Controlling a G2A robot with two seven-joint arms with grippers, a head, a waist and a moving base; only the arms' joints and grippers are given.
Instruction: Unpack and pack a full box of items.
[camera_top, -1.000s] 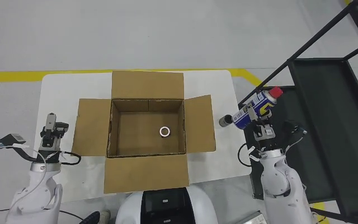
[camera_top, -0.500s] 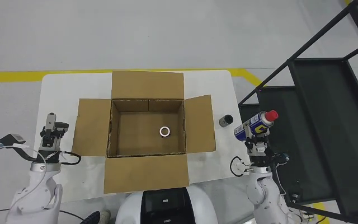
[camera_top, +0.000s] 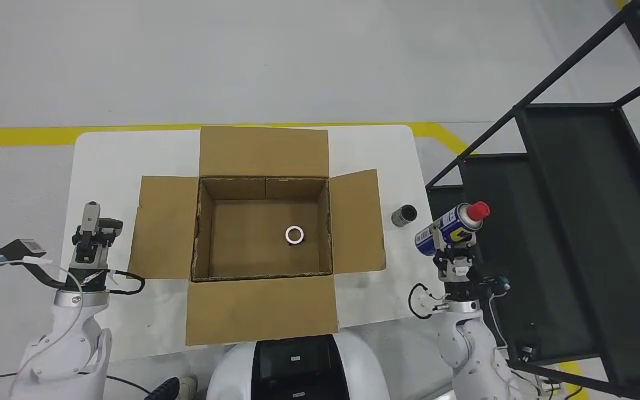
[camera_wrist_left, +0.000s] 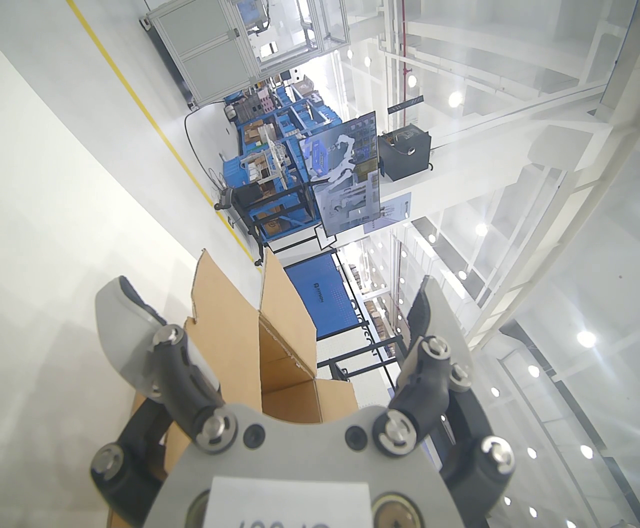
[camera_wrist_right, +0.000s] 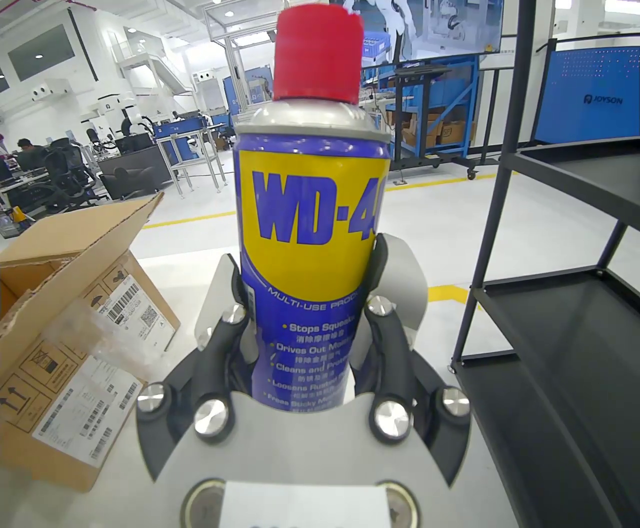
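An open cardboard box (camera_top: 262, 238) with all flaps spread sits in the middle of the white table (camera_top: 100, 170); a small ring-shaped roll (camera_top: 294, 234) lies on its floor. My right gripper (camera_top: 455, 252) is shut on a blue and yellow spray can (camera_top: 452, 227) with a red cap, held off the table's right edge. In the right wrist view the spray can (camera_wrist_right: 311, 240) stands upright between the fingers (camera_wrist_right: 395, 285), with the box (camera_wrist_right: 75, 280) beside it. My left gripper (camera_top: 92, 228) is open and empty near the table's left edge, and the box (camera_wrist_left: 280, 350) shows beyond its fingers (camera_wrist_left: 125, 320).
A small dark cylinder (camera_top: 404, 215) stands on the table right of the box's right flap. A black metal shelf cart (camera_top: 560, 220) stands just right of the table, close to the right arm. Bare table surface lies left of the box.
The right arm has pulled back toward the robot and slightly left with the spray can, which now stands more upright. The left arm has not moved.
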